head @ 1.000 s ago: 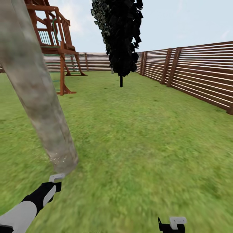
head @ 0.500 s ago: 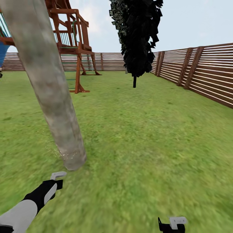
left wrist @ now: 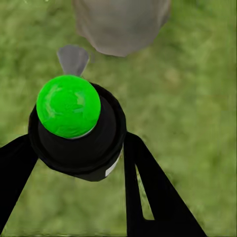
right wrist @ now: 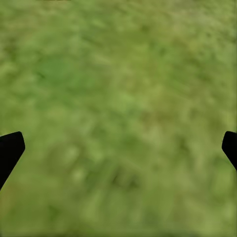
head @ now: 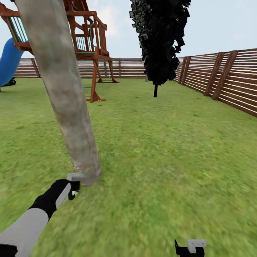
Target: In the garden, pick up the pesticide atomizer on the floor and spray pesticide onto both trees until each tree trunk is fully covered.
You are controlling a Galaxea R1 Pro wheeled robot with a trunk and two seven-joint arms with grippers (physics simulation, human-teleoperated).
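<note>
Two grippers: the left gripper [left wrist: 74,163] clamps the atomizer [left wrist: 74,128] just beside the base of the tree trunk [head: 67,103]; the right gripper [right wrist: 118,148] hangs spread over grass [right wrist: 118,89].

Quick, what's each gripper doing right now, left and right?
Left gripper: closed on the pesticide atomizer, near the base of the tree trunk.
Right gripper: open, holding nothing, over the grass.
</note>
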